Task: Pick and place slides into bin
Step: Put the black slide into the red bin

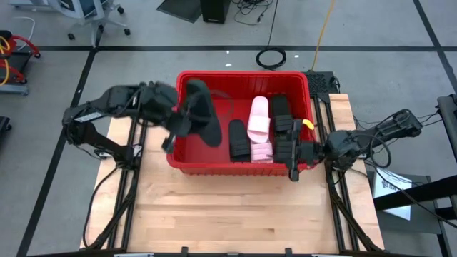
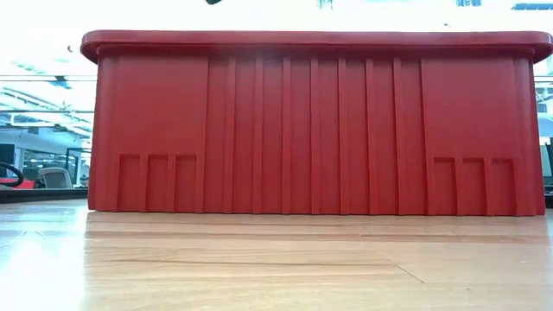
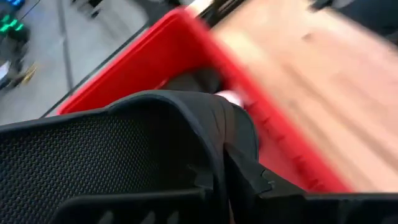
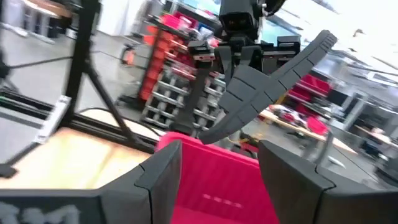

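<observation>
Black slide (image 1: 203, 114) hanging over red bin (image 1: 187, 160), left gripper (image 1: 187, 118) fingers clamped on it; needs releasing inside. Right gripper (image 1: 294, 171) moving, fingers apart.

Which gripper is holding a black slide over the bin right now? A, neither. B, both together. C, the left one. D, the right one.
C: the left gripper is shut on a black slide above the bin, while the right gripper stands open and empty.
</observation>
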You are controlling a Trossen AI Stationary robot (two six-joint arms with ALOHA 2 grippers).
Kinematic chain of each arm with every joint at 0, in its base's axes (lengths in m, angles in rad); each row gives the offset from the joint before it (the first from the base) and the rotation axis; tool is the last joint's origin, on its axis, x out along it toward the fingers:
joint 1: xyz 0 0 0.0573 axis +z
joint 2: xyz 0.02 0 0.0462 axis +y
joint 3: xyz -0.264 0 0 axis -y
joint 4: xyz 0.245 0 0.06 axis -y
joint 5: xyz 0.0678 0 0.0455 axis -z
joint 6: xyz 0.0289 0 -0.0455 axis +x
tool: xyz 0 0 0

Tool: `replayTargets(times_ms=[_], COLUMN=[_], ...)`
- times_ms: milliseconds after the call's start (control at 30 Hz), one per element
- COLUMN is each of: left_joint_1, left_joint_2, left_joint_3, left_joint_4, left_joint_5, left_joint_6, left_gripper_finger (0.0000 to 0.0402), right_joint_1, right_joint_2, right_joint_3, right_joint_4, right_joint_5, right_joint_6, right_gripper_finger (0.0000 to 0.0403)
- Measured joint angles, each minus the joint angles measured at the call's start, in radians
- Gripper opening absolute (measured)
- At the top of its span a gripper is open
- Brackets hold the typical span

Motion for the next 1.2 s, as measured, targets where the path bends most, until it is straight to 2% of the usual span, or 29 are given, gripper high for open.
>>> replayTargets(times_ms=[267,433,500,667,900,1067,1200], left_joint_1=[0.247,0.358,0.396,0.465,0.526,0.570,0.589], left_joint_2=[0.026,0.057,0.078,0.149,0.273,0.355,0.419], left_joint_3=[0.000,0.001,-0.001,-0.001,-0.001,0.011,0.054], left_joint_4=[0.017,0.035,0.030,0.058,0.118,0.146,0.111], left_joint_5=[0.001,0.017,0.047,0.124,0.171,0.307,0.356], left_joint_6=[0.070,0.101,0.109,0.142,0.149,0.114,0.074], left_gripper_finger=[0.0004,0.0020,0.0025,0.0018,0.0004,0.0030,0.0049], right_joint_1=[-0.159,-0.249,-0.287,-0.382,-0.502,-0.562,-0.602], right_joint_2=[-0.026,-0.022,-0.022,-0.020,-0.020,-0.020,-0.020], right_joint_3=[0.000,0.000,0.000,0.000,0.000,0.000,0.000], right_joint_4=[-0.076,-0.109,-0.118,-0.139,-0.164,-0.187,-0.210], right_joint_5=[-0.002,-0.007,-0.045,-0.178,-0.295,-0.337,-0.398], right_joint_6=[0.002,0.003,0.003,0.016,0.030,0.030,0.033], right_gripper_finger=[0.0201,0.0201,0.0201,0.0201,0.0201,0.0201,0.0201])
